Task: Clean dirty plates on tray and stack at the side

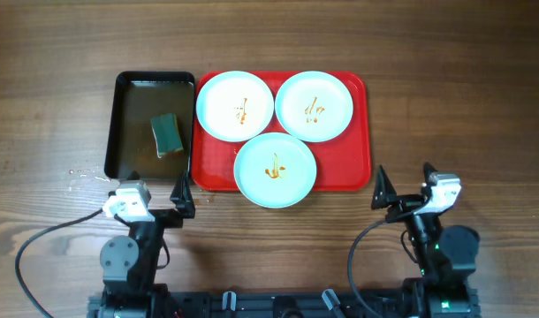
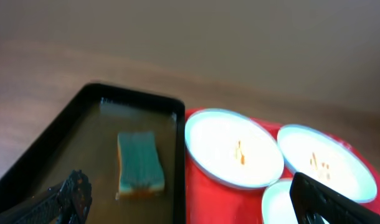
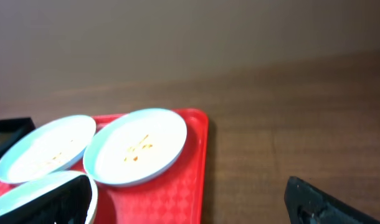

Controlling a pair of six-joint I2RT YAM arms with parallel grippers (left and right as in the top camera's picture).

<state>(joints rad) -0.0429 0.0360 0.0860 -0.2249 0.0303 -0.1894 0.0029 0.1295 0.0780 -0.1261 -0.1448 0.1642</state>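
Observation:
Three pale blue-white plates lie on the red tray (image 1: 358,168): one at the back left (image 1: 235,105), one at the back right (image 1: 314,105), one at the front middle (image 1: 275,169). Each carries an orange-brown sauce smear. The left wrist view shows the back left plate (image 2: 233,148), the back right plate (image 2: 327,162) and the tray (image 2: 224,202). The right wrist view shows the back right plate (image 3: 137,146) and the tray (image 3: 177,193). My left gripper (image 1: 155,196) is open and empty near the front of the black tray. My right gripper (image 1: 404,190) is open and empty, right of the red tray.
A black tray (image 1: 128,132) holding a green sponge (image 1: 167,134) lies left of the red tray; the sponge also shows in the left wrist view (image 2: 139,163). Small wet spots (image 1: 84,177) mark the wooden table by its front left corner.

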